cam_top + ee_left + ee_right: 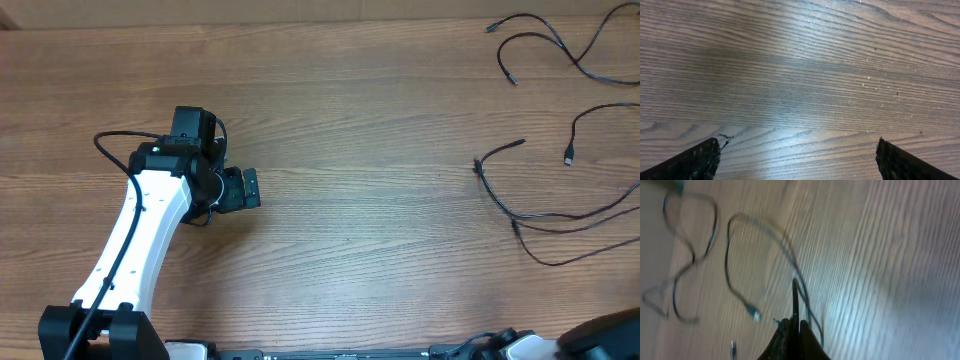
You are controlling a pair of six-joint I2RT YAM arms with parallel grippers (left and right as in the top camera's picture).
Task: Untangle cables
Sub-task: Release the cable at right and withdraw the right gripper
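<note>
wood-grain table [380, 230], brown, matte. left gripper [252, 188] sits over the left half of it, on the white left arm [140, 230]. in the left wrist view its two black fingertips [695, 162] show at the bottom corners, spread wide, bare wood between them. released, grasping nothing.

cables [500, 152] lie at the table's right side, well apart from that gripper. they are thin black cords in loose open loops, some by the top right corner, more lower down. silver-tipped plug [568, 158] among them.

right gripper [792, 340] clenched, fingers pressed together. right wrist view is blurred. one thin cord [726, 255] loops across the wood and ends in a pale plug end [754, 314] just left of the fingers. a dark strand rises right at the fingertips; cannot tell whether it is pinched or only passing beside.
</note>
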